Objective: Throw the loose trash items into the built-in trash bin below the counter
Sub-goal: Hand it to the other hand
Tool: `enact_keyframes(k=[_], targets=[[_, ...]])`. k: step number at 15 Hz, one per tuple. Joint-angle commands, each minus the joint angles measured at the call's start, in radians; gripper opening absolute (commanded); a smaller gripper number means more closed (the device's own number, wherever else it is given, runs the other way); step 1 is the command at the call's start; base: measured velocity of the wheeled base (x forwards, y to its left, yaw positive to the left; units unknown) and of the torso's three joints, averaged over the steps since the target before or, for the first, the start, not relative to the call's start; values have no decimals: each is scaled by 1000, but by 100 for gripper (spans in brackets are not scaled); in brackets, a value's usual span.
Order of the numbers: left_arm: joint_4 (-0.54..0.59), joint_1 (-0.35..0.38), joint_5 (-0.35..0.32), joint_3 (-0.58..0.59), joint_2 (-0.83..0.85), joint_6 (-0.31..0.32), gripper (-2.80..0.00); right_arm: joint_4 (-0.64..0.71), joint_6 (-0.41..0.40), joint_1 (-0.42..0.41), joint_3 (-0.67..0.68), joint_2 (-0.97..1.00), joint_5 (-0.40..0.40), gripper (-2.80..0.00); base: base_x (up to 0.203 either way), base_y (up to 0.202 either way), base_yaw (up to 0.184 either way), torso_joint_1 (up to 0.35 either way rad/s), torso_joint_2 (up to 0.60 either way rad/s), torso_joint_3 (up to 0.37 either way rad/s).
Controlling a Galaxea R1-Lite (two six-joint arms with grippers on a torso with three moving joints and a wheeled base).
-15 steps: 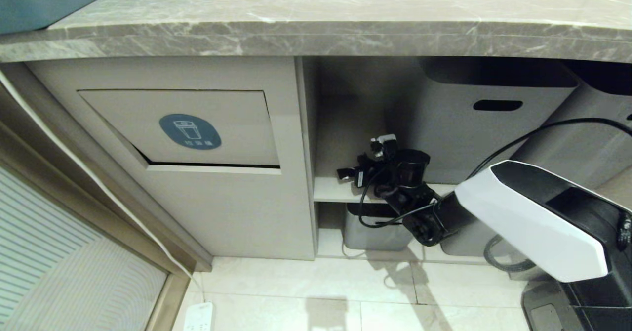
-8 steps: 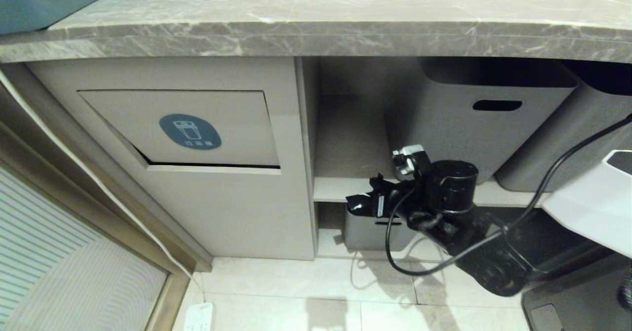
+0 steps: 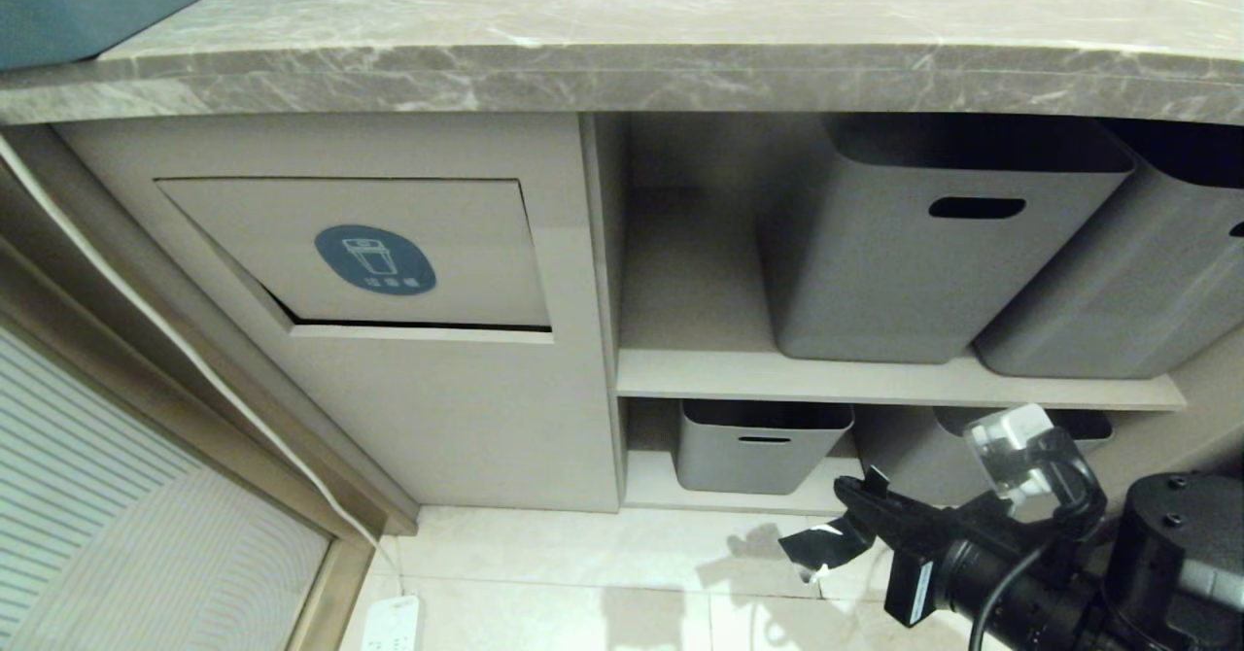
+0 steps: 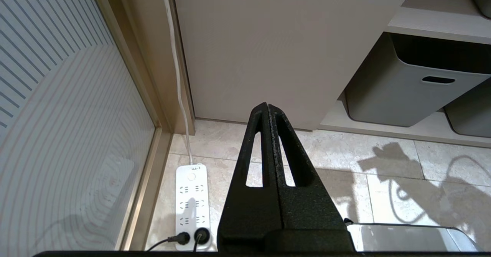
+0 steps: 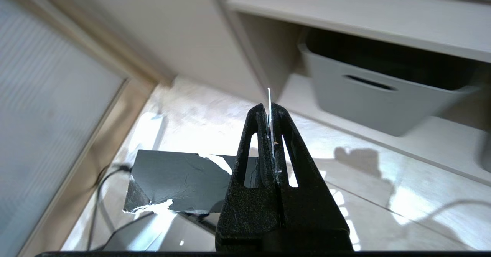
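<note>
Grey stone counter (image 3: pixel 622 58), veined and polished. Matt beige cabinet front (image 3: pixel 457 408) with smooth blue sticker (image 3: pixel 374 259). Matt grey plastic tubs (image 3: pixel 923 243). Glossy pale floor tiles (image 3: pixel 583 573). Black grainy plastic fingers (image 5: pixel 264 142) pinching thin, dark, shiny torn wrapper (image 5: pixel 180 188).

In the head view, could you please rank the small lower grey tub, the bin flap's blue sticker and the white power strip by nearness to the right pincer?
From the right pincer, low at right:
1. Small lower grey tub, just up-left.
2. White power strip, on the floor at left.
3. Blue sticker, high on the bin flap.
</note>
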Motion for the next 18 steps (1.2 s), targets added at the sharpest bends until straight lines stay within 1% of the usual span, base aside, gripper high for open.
enact_keyframes(k=[1,3,4,6,11,12,13,15,16,18], targets=[[0,0,0,2,2,-2,-280,-7,3,-9,-2,-47,-12,-280,0,0,0,0,0,0],[0,0,0,2,2,0,-280,-7,-1,-17,-36,-13,-18,-280,0,0,0,0,0,0],[0,0,0,2,2,-1,-280,-6,-3,-19,-40,-1,-42,-280,0,0,0,0,0,0],[0,0,0,2,2,0,-280,-7,6,-55,-37,12,-50,-280,0,0,0,0,0,0],[0,0,-3,0,2,4,-280,-9,8,-58,-36,21,-49,-280,0,0,0,0,0,0],[-6,-1,-6,2,2,4,-280,-11,0,-57,-46,31,-48,-280,0,0,0,0,0,0],[-18,0,-6,-15,2,-7,-280,-11,-4,-56,-82,45,-48,-280,0,0,0,0,0,0],[-20,-1,-28,-126,48,-29,-280,-11,-6,-55,-136,56,-49,-280,0,0,0,0,0,0],[-19,-2,-56,-204,115,-36,-280,-10,1,-55,-161,72,-49,-280,0,0,0,0,0,0],[-13,-6,-141,-398,333,-74,-280,-9,4,-47,-254,108,-48,-280,0,0,0,0,0,0]])
